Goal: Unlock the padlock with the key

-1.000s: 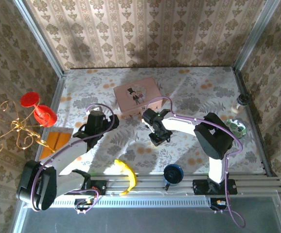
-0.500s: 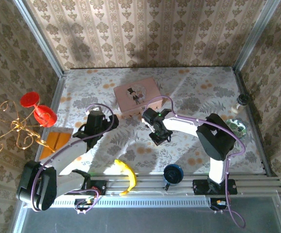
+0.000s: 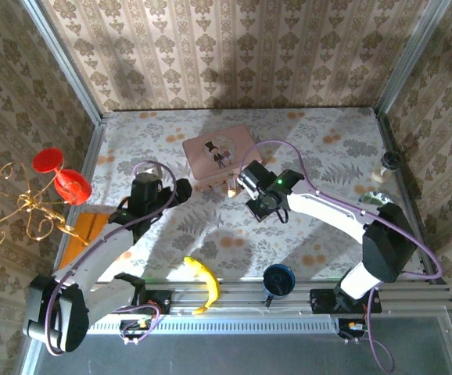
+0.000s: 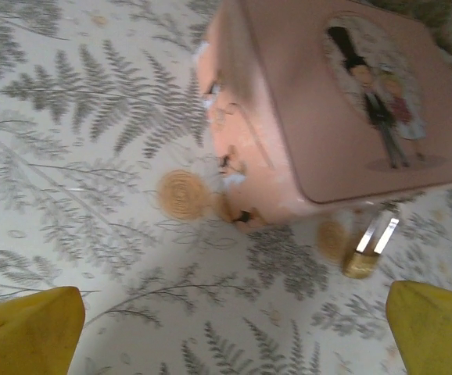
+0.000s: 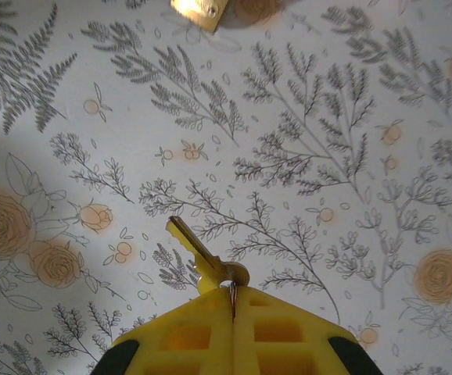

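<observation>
**Key pinched in the right gripper, short of the padlock beside the pink box**

Underneath everything: fern-and-rose printed table cover.

At the left edge: gold wire stand with a red goblet, and a flat orange piece just beside it.

Toward the back centre: pink box with a bride-and-groom picture on its lid, lying flat.

Reaching in from the left: left gripper, yellow fingers spread wide with nothing between them, facing the box's near side.

Reaching in from the right: right gripper, yellow fingers pressed together on the bow of a brass key, blade pointing ahead over the cloth.

Along the near rail, well apart from the box: yellow banana and, to its right, dark blue cup.

At the right edge: small bottle.

On the cloth at the middle of the box's near side: brass padlock, silver shackle toward the box; contact with the box wall impossible to tell. Ahead of the key tip and apart from it, with only bare printed cloth between the two.
</observation>
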You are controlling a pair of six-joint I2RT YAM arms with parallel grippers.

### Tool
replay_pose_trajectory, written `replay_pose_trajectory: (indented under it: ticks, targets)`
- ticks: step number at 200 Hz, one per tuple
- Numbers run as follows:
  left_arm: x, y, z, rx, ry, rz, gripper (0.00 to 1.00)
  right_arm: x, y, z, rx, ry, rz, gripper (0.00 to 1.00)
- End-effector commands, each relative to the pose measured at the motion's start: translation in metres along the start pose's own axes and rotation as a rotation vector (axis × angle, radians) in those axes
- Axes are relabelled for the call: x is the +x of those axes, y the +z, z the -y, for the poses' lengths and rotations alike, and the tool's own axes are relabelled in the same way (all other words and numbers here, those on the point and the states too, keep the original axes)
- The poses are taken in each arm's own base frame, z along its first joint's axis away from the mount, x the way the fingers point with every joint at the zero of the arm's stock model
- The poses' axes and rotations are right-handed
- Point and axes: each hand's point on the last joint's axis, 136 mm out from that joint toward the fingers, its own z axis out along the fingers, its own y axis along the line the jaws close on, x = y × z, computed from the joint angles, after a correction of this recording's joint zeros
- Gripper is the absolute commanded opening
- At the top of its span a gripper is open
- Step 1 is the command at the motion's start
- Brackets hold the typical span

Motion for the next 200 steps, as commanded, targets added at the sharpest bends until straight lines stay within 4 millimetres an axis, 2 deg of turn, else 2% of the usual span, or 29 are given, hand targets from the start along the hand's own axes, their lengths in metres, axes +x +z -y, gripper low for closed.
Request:
replay_pose_trajectory:
  ticks: [1, 30, 42, 47, 67, 106, 159, 200]
  targets:
    - [-0.003, -0.012, 0.042, 0.196, 0.059, -0.054, 1.00, -0.010, -0.019, 0.003, 0.006, -0.011, 0.038, 0.00]
    - [0.007, -0.018, 0.077, 0.342, 0.109, -0.101, 0.97, -0.015, -0.024, -0.010, -0.068, 0.014, 0.046, 0.00]
    - [0.009, -0.017, 0.084, 0.368, 0.108, -0.111, 0.95, -0.017, -0.026, -0.013, -0.089, 0.027, 0.046, 0.00]
    - [0.017, -0.018, 0.094, 0.394, 0.121, -0.133, 0.94, -0.019, -0.026, -0.015, -0.098, 0.032, 0.046, 0.00]
    - [0.027, -0.019, 0.111, 0.453, 0.139, -0.158, 0.88, -0.022, -0.028, -0.018, -0.114, 0.042, 0.048, 0.00]
    - [0.038, -0.022, 0.142, 0.593, 0.122, -0.185, 0.62, -0.025, -0.029, -0.022, -0.130, 0.044, 0.054, 0.00]
    - [0.056, -0.017, 0.167, 0.700, 0.117, -0.240, 0.46, -0.028, -0.026, -0.031, -0.162, 0.058, 0.068, 0.00]
    - [0.070, -0.008, 0.178, 0.725, 0.124, -0.292, 0.42, -0.034, -0.029, -0.034, -0.178, 0.061, 0.084, 0.00]
